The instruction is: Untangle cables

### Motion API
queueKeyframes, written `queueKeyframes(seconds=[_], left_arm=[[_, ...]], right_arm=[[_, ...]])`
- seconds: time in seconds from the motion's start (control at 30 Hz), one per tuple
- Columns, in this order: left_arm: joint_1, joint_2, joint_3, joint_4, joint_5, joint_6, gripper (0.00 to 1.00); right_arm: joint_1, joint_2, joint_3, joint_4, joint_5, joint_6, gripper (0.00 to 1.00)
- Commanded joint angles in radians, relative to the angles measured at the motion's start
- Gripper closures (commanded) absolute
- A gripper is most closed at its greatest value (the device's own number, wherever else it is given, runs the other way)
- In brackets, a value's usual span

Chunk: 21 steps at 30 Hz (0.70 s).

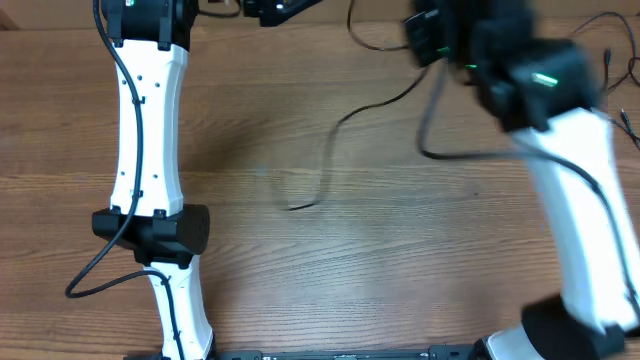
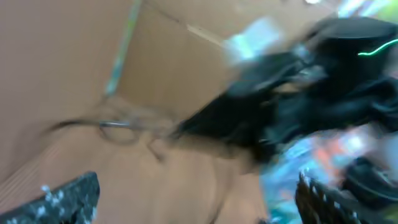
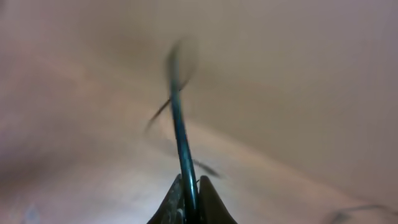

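A thin black cable (image 1: 328, 150) curves across the middle of the wooden table from near my right gripper down to a loose end (image 1: 293, 207). In the right wrist view my right gripper (image 3: 189, 190) is shut on a dark cable (image 3: 179, 124) that runs straight up from between the jaws. From overhead that gripper (image 1: 428, 42) is at the far right, blurred. My left gripper (image 1: 272, 8) is at the far edge; its fingers (image 2: 68, 198) stand wide apart, open, with nothing between them (image 2: 196, 199). The cable (image 2: 118, 127) in my right gripper hangs blurred in the air ahead of it.
Further thin cords lie at the far edge (image 1: 372, 40) and at the far right (image 1: 610, 62). A thicker grey cable (image 1: 440, 152) hangs from the right arm (image 1: 575, 170). The left arm (image 1: 150, 130) stretches along the left side, its own cable (image 1: 95, 275) looping out.
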Motion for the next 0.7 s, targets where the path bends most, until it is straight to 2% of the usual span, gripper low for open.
queueKeyframes(seconds=[0.0,0.07,0.2,0.33,0.53,0.67], left_arm=[[-0.047,-0.04,0.012,-0.19,-0.512,0.333,0.0],[-0.09,-0.043,0.012,-0.295,-0.753,0.396,0.0],[-0.175,-0.043,0.012,-0.408,-1.008,0.443,0.0],[-0.237,-0.045,0.012,-0.42,-1.144,0.426,0.0],[-0.313,-0.045,0.012,-0.356,-1.415,0.337,0.0],[-0.338,-0.047,0.012,-0.333,-1.444,0.345,0.0]], right_arm=[[-0.114,-0.111,0.061,0.008,0.089,0.028,0.96],[-0.204,-0.12,0.061,0.01,0.048,0.028,0.96],[-0.411,-0.119,0.061,0.021,-0.051,0.03,0.96],[-0.63,-0.117,0.061,0.054,-0.13,0.081,0.96],[-0.956,-0.116,0.061,0.162,-0.137,0.174,0.96],[-1.112,-0.113,0.061,0.253,-0.137,0.176,0.96]])
